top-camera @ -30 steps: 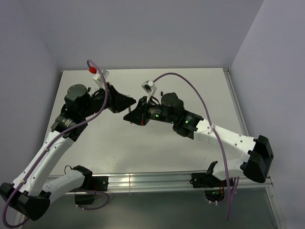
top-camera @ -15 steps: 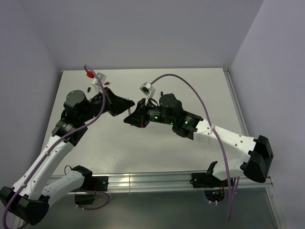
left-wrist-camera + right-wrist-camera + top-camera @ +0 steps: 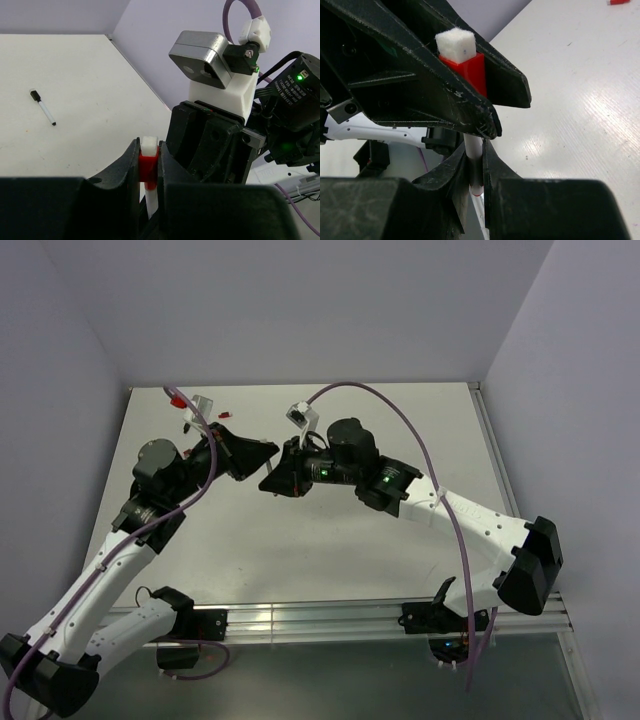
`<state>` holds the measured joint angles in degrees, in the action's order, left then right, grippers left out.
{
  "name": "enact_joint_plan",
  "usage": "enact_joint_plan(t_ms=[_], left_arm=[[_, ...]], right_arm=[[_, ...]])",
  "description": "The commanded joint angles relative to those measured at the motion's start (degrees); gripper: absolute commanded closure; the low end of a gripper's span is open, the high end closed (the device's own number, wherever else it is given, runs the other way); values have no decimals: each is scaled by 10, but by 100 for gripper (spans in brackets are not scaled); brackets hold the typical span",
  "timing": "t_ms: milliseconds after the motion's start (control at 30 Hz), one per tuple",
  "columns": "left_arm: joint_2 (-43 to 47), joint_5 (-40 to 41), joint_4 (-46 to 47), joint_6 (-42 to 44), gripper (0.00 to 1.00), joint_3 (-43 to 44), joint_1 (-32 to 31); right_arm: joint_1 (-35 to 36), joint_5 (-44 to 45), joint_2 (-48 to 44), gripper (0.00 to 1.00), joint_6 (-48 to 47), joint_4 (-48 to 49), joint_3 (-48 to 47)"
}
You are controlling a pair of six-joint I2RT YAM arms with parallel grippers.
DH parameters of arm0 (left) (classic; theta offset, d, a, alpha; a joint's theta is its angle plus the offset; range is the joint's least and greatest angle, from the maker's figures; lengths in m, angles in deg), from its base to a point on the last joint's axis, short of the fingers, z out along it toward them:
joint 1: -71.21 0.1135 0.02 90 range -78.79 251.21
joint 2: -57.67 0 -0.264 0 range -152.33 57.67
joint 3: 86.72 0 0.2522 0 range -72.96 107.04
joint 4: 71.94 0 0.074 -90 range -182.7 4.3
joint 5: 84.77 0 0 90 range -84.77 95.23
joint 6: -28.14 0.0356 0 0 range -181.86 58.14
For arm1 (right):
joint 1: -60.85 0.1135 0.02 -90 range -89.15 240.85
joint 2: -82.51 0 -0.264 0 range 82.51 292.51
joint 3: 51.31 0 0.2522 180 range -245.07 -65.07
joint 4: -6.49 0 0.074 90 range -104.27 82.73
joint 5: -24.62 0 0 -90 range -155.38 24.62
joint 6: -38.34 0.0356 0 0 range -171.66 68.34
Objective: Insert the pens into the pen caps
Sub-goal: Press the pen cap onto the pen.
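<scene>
**Pen and cap meet on one line**

The left fingers (image 3: 125, 170) are clenched on the red cap (image 3: 148, 167), whose white felt end points away from the pen. The right fingers (image 3: 451, 177) grasp the pen (image 3: 473, 152) by its white barrel, just under the cap and above the bench (image 3: 75, 75). Barrel and cap share one long axis. How deep the barrel sits, I cannot tell. I think the push should follow this axis.

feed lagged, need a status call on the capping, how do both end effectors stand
Left end effector shut on red cap. Right end effector shut on white pen, barrel meeting the cap. Nothing between them; loose pen lies clear.
</scene>
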<state>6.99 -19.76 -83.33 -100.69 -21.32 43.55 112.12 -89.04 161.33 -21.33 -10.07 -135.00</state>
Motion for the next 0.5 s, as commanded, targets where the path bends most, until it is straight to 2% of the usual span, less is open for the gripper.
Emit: enact_joint_plan(t_ms=[0, 467], left_arm=[[13, -73, -45, -6, 100, -24, -39], [3, -51, -9, -26, 100, -64, -74]], right_arm=[[-43, 56, -2, 100, 14, 99, -65], [-87, 46, -4, 100, 28, 115, -98]])
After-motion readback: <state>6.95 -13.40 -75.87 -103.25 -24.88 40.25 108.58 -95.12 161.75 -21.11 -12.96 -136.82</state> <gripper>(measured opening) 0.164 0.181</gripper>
